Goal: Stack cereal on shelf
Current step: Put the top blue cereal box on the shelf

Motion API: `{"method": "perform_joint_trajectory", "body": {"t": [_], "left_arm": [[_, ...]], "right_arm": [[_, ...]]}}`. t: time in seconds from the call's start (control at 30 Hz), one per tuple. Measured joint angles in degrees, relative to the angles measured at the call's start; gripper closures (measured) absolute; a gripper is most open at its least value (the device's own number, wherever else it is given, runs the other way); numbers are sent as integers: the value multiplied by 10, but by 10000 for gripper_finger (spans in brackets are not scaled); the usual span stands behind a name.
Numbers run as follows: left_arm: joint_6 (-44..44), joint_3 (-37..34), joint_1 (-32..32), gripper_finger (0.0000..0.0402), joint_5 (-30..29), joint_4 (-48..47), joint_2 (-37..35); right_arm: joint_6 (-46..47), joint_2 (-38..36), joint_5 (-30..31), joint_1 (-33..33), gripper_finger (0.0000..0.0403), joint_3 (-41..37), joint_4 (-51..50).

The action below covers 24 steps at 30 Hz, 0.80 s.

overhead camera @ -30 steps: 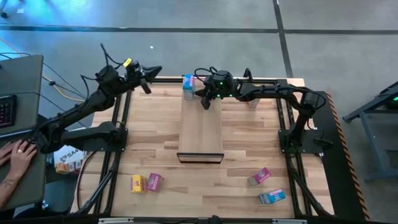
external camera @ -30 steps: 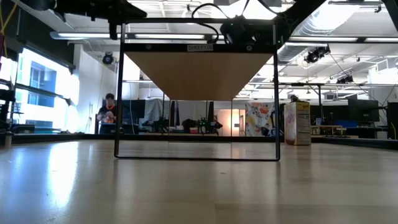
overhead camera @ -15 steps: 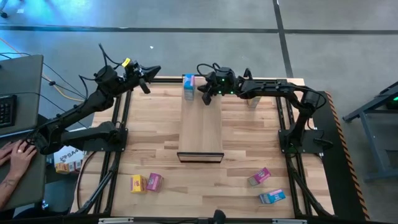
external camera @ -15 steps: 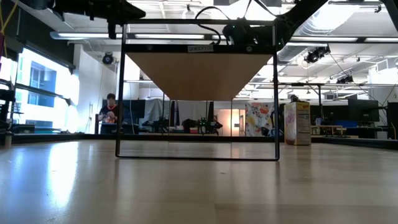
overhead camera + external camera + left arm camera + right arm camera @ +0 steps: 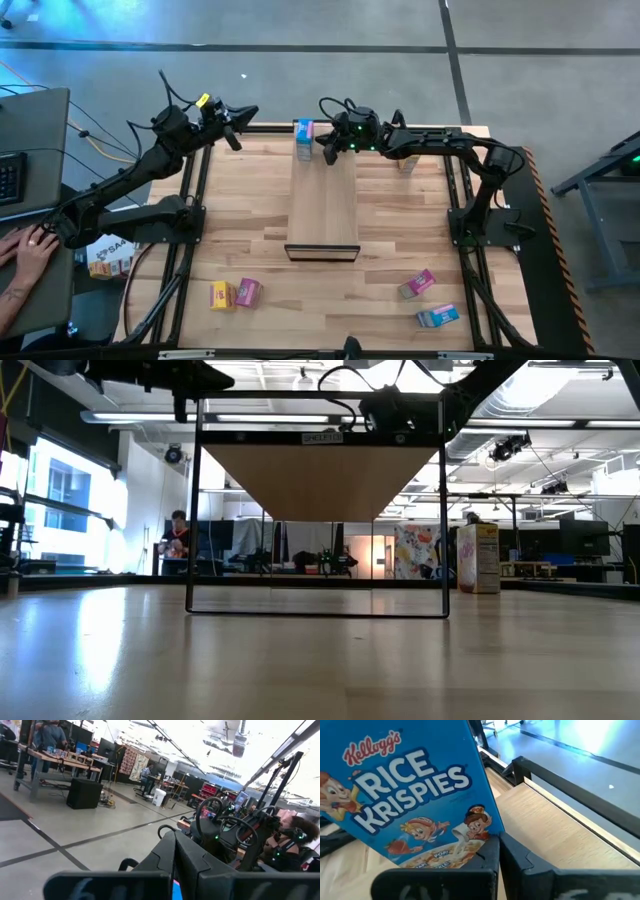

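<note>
Butcher-block desk (image 5: 400,230) carries the shelf (image 5: 323,205), a blue Rice Krispies box (image 5: 303,138) standing at its far end. Right gripper (image 5: 330,150), jaws shut and empty, has edged back beside it: box placed. Left gripper (image 5: 243,115) waits shut.

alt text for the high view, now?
Top-down: right gripper, shut, sits beside a blue cereal box standing at the shelf's far end. Left gripper, shut, waits off the table's far-left corner. Four boxes lie on the table nearer the camera.
</note>
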Motion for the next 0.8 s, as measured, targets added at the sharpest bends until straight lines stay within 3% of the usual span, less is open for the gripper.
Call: {"method": "perform_joint_trajectory", "body": {"t": [0.47,0.63,0.8], "left_arm": [[-4,0,0,401,0,0,0],[-4,0,0,401,2,-2,-1],[-5,0,0,402,4,-11,-6]], "right_arm": [[-6,-4,5,0,403,0,11],[-41,-44,1,-32,403,0,-79],[-66,-132,-24,-60,403,0,-235]]}}
